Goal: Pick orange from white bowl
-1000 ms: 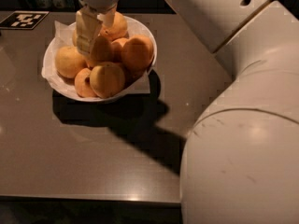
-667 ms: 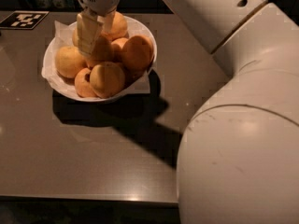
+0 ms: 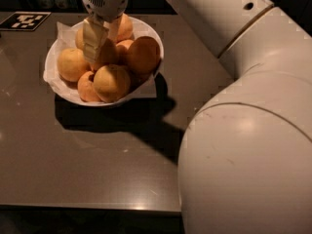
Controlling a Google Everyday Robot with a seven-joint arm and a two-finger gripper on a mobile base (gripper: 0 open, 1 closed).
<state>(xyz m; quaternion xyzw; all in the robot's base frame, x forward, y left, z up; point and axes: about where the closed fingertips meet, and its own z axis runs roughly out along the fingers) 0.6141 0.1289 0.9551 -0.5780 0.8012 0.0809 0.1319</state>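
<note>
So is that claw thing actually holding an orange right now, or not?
Gripper: down in the white bowl, among the oranges; it is part open; whether it is holding one cannot be told.

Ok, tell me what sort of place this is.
Probably a robot test lab: a printed marker tag lies on the grey table, and the claw reaches down among the oranges in a white bowl.

We see the arm [image 3: 243, 169] swelled further left, hiding more of the table [image 3: 73, 165]. The gripper [image 3: 104, 49], down among the oranges [image 3: 112, 82] in the bowl [image 3: 122, 99], has edged slightly right.
</note>
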